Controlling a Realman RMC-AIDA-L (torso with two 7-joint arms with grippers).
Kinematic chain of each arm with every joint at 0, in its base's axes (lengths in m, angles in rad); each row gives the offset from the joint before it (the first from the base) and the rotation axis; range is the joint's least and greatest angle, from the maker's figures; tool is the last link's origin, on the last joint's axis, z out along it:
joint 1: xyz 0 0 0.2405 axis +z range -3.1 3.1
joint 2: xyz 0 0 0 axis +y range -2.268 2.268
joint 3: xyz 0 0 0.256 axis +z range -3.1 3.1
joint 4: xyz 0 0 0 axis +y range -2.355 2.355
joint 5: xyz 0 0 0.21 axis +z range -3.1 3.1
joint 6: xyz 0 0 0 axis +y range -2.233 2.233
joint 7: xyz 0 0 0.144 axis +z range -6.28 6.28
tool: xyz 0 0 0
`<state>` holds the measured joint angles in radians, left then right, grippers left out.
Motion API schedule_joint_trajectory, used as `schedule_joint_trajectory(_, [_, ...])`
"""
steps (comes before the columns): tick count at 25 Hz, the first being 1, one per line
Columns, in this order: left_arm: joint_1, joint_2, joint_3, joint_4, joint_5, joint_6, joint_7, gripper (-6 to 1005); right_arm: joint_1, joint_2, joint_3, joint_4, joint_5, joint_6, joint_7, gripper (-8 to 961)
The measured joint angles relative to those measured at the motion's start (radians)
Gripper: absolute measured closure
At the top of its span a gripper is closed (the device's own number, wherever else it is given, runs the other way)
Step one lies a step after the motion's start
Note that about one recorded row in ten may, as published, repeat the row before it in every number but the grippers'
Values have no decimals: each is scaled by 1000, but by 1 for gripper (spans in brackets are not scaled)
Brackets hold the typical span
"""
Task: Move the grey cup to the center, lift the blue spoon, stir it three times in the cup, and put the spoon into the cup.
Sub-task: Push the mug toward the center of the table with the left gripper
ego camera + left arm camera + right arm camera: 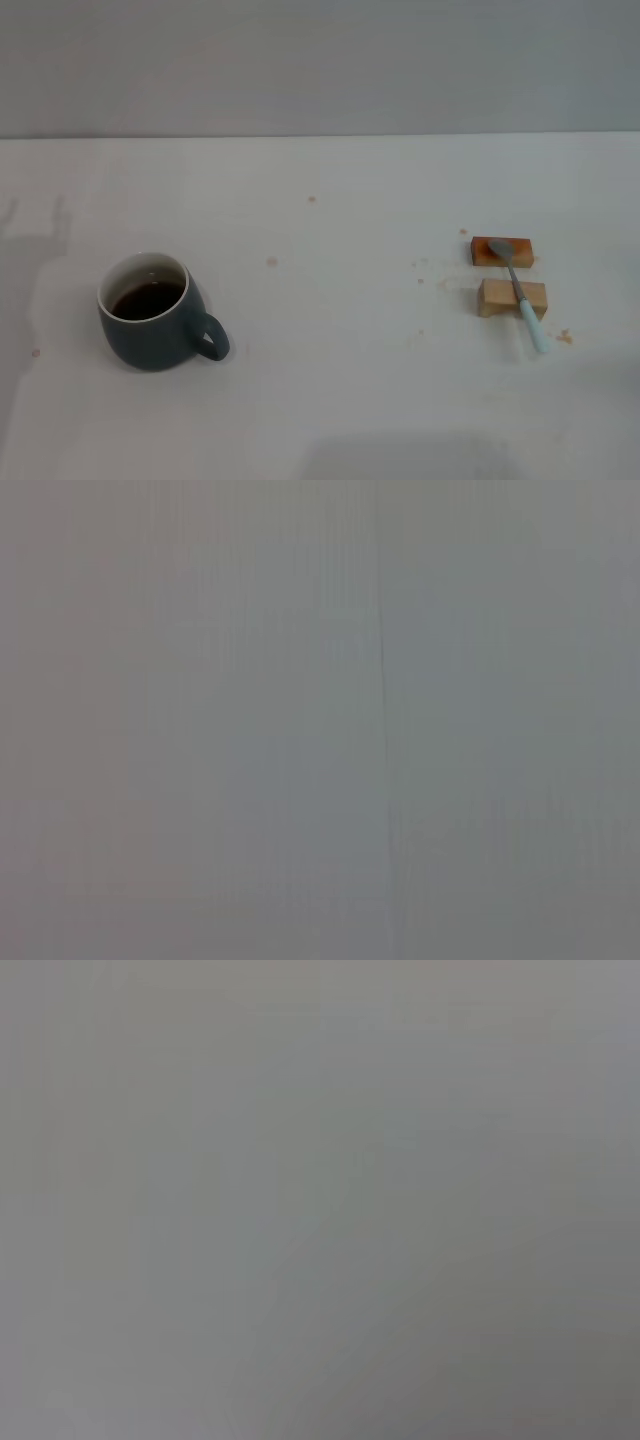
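The grey cup (152,318) stands upright on the white table at the left, with dark brown liquid inside and its loop handle (210,338) turned to the front right. The blue spoon (521,293) lies at the right across two small wooden blocks, its metal bowl on the far block and its pale blue handle pointing toward the front. Neither gripper shows in the head view. Both wrist views show only a plain grey surface.
A reddish-brown wooden block (502,251) and a paler wooden block (511,298) hold the spoon up off the table (340,300). Small brown specks and crumbs dot the table near the blocks. A grey wall stands behind the table's far edge.
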<state>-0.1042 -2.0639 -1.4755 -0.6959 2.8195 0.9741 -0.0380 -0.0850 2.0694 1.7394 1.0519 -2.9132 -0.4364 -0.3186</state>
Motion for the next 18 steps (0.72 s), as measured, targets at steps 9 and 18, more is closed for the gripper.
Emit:
schedule_joint_trajectory(9, [-4,2,-6,8,0,3,0,407,44,-58,-98,-197,-4,-343,280,228])
schedule_joint_trajectory(18, [-8,2,-5,14,0,3,3,407,11,1,-160,-229,-6,-518,342,232])
